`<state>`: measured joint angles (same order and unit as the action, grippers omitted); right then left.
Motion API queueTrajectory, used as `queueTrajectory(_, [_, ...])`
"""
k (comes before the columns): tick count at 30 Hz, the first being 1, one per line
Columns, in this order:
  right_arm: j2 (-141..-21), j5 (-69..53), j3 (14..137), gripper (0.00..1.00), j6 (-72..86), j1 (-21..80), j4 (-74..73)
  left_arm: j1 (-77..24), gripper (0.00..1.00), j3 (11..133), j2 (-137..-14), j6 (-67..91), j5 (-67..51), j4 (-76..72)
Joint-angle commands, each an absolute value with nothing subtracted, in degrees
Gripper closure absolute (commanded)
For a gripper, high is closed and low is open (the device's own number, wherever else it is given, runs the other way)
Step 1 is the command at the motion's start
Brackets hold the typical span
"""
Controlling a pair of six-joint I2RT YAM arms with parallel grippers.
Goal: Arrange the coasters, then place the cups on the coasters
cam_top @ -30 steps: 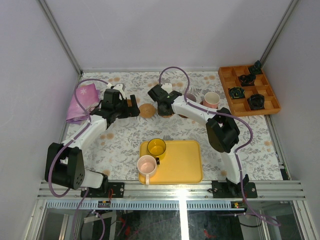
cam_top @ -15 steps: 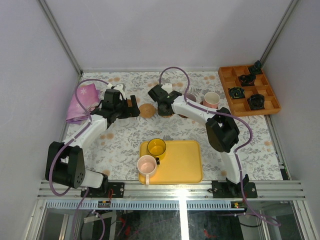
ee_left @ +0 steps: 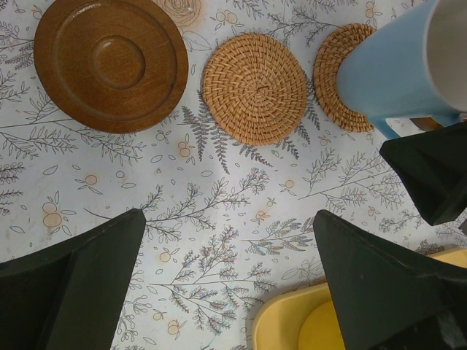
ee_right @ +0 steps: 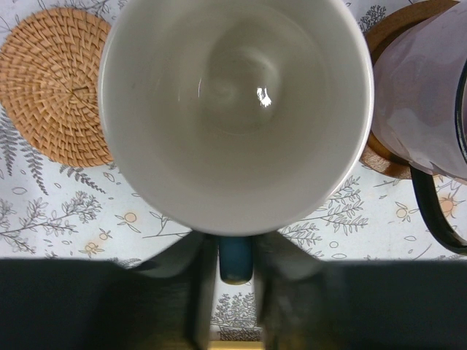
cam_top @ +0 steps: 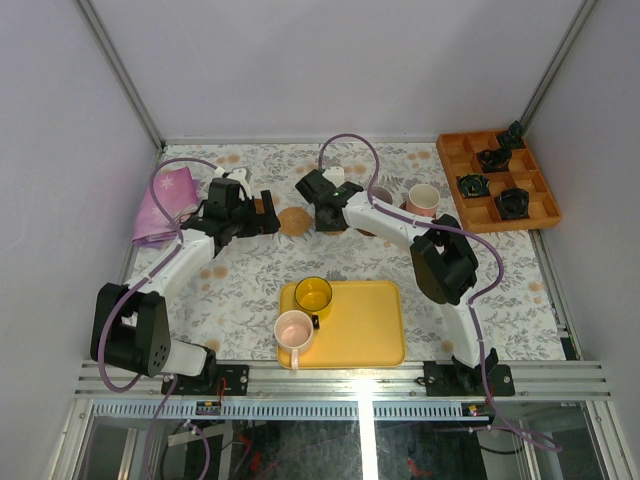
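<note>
Right wrist: blue cup (ee_right: 233, 109) upright, mouth up, handle toward right end effector (ee_right: 235, 273), grip unclear; left end effector (ee_left: 228, 219) wide.

The left arm (cam_top: 185, 262) and right arm (cam_top: 385, 215) pair white links with bulky black joint housings and looping purple cables (cam_top: 350, 140); the left gripper (ee_left: 228, 219) has matte black, wedge-shaped jaws.
</note>
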<state>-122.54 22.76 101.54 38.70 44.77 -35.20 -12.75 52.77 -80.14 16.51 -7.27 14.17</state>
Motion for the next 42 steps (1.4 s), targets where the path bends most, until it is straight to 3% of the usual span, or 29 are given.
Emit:
queueTrajectory(1, [-122.06,22.47,103.08,0.46,38.97,44.25,-33.98,-12.82,0.0,53.79,-80.17,15.47,-6.92,14.16])
queueTrajectory(5, [-121.51,21.89,102.4,0.35,38.85,44.25,-33.92,-12.84,0.0,53.79,-80.0,15.63,-7.02,14.15])
queueTrajectory(16, [-117.26,19.94,99.74,0.33,39.24,44.32,-33.67,-12.83,0.0,53.64,-78.75,15.23,-7.7,14.75])
queueTrajectory(25, [-108.05,20.05,93.71,0.15,38.19,45.11,-32.79,-12.86,0.0,51.68,-76.54,16.09,-10.13,15.91])
queueTrajectory(28, [-104.89,19.55,90.84,0.13,36.73,45.7,-32.35,-12.93,0.0,51.09,-76.02,16.64,-11.13,15.83])
queueTrajectory(32, [-100.5,17.03,86.31,0.19,33.26,46.86,-30.02,-13.05,0.0,50.8,-75.5,17.11,-12.36,15.52])
queueTrajectory(38, [-96.66,14.65,81.54,0.42,28.78,49.44,-30.64,-14.22,0.0,51.01,-75.24,16.97,-14.28,15.38])
queueTrajectory(42, [-95.59,12.03,79.61,0.44,26.65,51.45,-31.07,-15.72,0.0,50.6,-74.89,16.9,-15.08,15.9])
